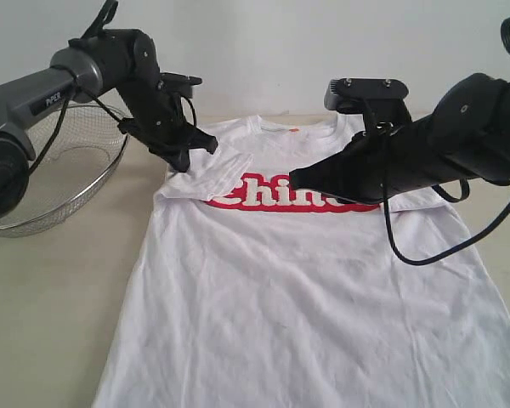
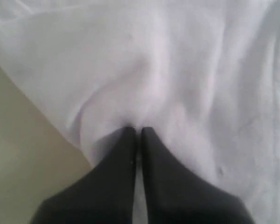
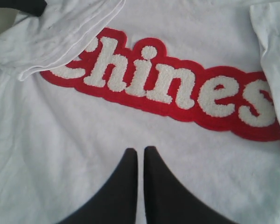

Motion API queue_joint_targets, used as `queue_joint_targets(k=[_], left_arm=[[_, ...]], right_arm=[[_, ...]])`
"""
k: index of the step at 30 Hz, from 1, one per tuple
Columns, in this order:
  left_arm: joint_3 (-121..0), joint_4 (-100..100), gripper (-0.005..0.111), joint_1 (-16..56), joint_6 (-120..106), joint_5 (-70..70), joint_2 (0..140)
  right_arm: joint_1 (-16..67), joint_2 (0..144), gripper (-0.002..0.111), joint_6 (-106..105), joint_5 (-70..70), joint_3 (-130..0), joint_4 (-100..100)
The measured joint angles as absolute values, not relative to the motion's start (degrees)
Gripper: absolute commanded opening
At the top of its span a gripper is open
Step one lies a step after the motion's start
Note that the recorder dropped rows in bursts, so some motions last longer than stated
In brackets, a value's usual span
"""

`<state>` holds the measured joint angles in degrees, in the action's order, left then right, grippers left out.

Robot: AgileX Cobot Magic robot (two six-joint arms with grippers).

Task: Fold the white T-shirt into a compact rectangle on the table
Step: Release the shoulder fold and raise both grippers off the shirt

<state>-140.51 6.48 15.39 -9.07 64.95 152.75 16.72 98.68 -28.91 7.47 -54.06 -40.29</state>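
The table (image 1: 51, 280) carries the white T-shirt (image 1: 306, 289) flat, front up. Step: sleeves; the sleeve (image 1: 208, 170) on my left lies turned over the lettering (image 3: 163, 88). My left gripper (image 1: 187, 160): jaws together at it, pinch uncertain. My right gripper (image 1: 296, 178): jaws together, empty, over the chest. Next, likely: open, take an edge.

We see a plain, pale wall (image 1: 263, 42) at the back, whitish with a faint grey-green cast, unmarked across its whole width. It meets the far edge of the counter (image 1: 51, 297), a broad, matte, pale beige surface that fills the lower view. The light is soft and even, and we find only faint, blurred shadows on the counter.
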Motion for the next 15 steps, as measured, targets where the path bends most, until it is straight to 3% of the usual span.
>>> queue_joint_targets(k=[15], left_arm=[[-138.2, 14.2, 0.005, 15.4, -10.6, 69.5, 141.9]], right_arm=[[16.7, 98.5, 0.000, -27.4, 8.5, -54.1, -40.3]])
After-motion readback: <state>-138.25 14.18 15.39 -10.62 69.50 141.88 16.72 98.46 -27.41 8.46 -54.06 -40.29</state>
